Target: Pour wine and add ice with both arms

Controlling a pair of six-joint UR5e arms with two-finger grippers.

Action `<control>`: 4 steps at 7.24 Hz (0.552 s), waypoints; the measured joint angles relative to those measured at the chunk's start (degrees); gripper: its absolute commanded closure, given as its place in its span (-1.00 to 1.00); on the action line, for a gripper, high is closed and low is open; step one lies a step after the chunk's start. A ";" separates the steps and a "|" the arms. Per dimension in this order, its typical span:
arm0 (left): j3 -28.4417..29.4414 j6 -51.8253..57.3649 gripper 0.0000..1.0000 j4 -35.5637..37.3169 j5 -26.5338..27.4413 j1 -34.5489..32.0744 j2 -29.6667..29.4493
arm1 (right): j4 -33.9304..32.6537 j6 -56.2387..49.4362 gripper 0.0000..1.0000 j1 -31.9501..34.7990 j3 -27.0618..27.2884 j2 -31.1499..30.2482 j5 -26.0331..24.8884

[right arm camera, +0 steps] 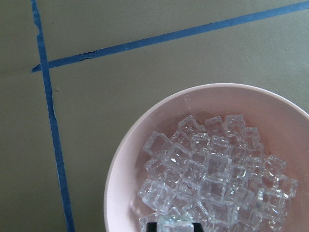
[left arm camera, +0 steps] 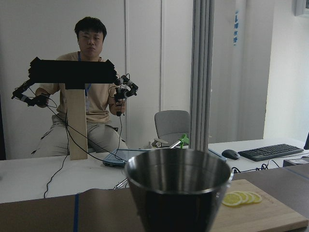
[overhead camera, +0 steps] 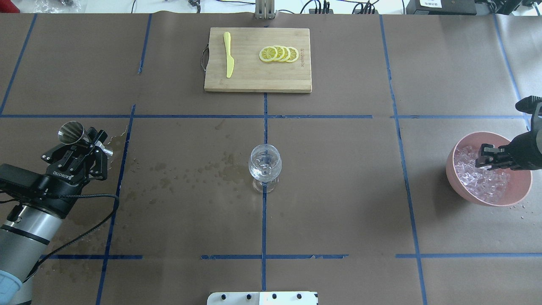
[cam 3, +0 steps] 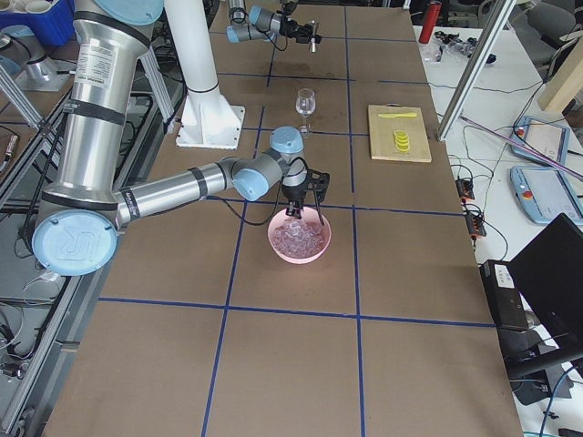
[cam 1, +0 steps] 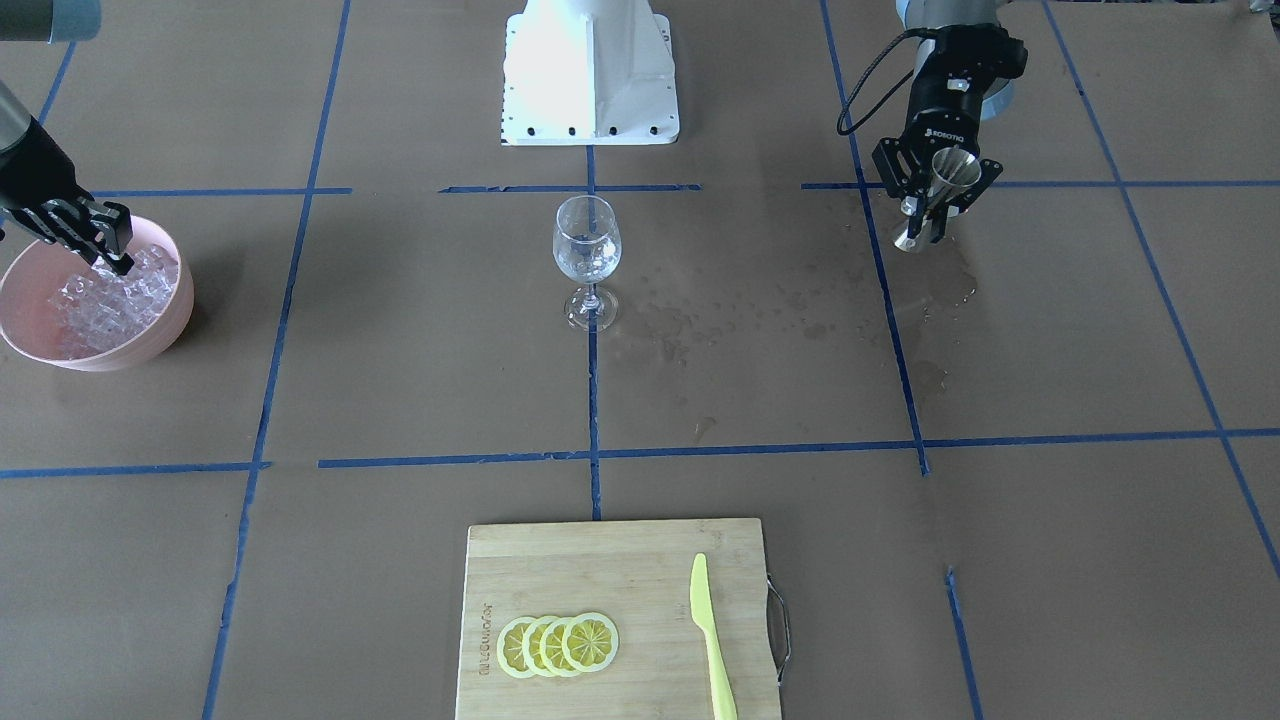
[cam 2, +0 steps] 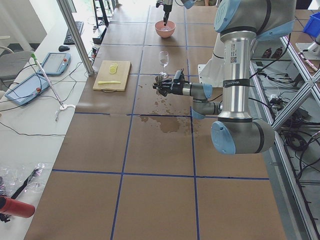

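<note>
My left gripper [cam 1: 932,205] [overhead camera: 91,143] is shut on the steel jigger [cam 1: 945,178] [overhead camera: 73,130], holding it by its waist over a wet patch at the table's left side. The jigger's cup [left arm camera: 177,193] fills the lower middle of the left wrist view; I cannot see the wine inside. My right gripper [cam 1: 110,252] [overhead camera: 483,156] is down in the pink bowl [cam 1: 165,325] [overhead camera: 461,180] among the ice [cam 1: 95,305] [overhead camera: 485,182] [right arm camera: 212,174], its tips closed on one cube [right arm camera: 175,224]. The clear stemmed glass [cam 1: 587,245] [overhead camera: 265,163] stands at the table's centre.
A wooden cutting board [cam 1: 600,560] [overhead camera: 254,78] holds lemon slices [cam 1: 558,645] [overhead camera: 279,54] and a yellow knife [cam 1: 710,640] [overhead camera: 228,55] on the operators' side. Wet spots [overhead camera: 199,169] lie between jigger and glass. The white pedestal base [cam 1: 590,75] stands behind the glass.
</note>
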 measured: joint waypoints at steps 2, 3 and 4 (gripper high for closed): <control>0.29 -5.34 1.00 6.78 0.08 0.07 0.42 | 0.01 0.00 1.00 0.00 0.07 0.01 -0.03; 0.86 -10.75 1.00 10.14 0.20 0.09 0.46 | -0.01 0.00 1.00 0.01 0.36 0.00 -0.01; 2.10 -15.32 1.00 11.96 0.40 0.12 0.47 | -0.06 0.00 1.00 0.23 1.14 -0.01 0.08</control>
